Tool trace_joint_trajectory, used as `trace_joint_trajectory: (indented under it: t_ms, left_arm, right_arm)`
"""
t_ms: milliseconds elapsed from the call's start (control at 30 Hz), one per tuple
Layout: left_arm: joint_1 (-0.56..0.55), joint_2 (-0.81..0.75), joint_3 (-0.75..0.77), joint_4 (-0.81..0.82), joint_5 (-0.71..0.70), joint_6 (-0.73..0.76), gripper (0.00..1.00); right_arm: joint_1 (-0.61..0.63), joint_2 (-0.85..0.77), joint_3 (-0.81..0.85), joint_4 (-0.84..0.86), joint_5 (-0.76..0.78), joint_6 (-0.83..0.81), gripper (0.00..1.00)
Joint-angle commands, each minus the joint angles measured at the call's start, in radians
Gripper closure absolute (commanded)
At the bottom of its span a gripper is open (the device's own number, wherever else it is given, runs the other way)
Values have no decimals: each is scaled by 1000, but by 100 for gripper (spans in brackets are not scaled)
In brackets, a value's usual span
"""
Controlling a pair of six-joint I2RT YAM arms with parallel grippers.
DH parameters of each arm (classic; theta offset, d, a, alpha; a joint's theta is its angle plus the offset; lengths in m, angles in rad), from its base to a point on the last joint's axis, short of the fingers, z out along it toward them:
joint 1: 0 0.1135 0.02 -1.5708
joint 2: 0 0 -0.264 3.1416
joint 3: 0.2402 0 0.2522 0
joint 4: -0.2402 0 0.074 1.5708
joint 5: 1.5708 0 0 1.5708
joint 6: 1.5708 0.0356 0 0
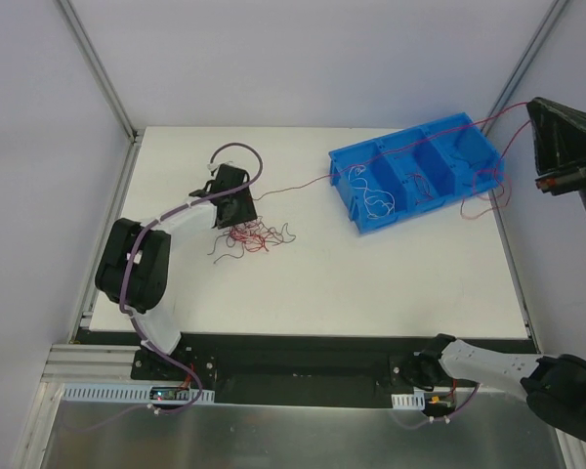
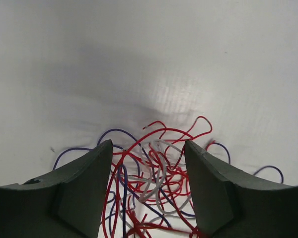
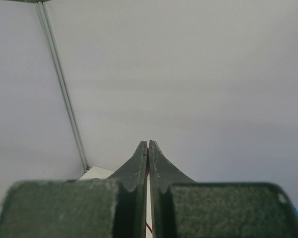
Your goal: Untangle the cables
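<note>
Two grippers: our left gripper stands apart astride the cables, left of the surface's middle; our right gripper, raised past the right edge, clamps a red strand.
Risk: we judge pulling could tighten knots or drag the blue bin.

Left arm: folded sharply at the elbow, forearm reaching forward, wrist tipped downward.
Left gripper: fingers spread well apart, gripping nothing.
Right arm: swung out low to the right, elbow at the frame's edge, wrist lifted high.
Right gripper: fingers pressed together, pinching a red cable.
</note>
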Motion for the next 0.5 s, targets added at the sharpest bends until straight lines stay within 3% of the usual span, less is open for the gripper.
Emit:
trace_joint_trajectory:
  t_ms: [0,267,467]
  left_arm:
    - [13,20,16,-41,-72,8,41]
    - [16,-64,24,-57,-10,2,35]
    - [28,-219,55,-71,173,-19,7]
  right_arm:
    - [0,-89,11,65,66,-65,99]
    - [10,-167,-245,124,65,-32,100]
    - [8,-169,-462,151,91,-33,99]
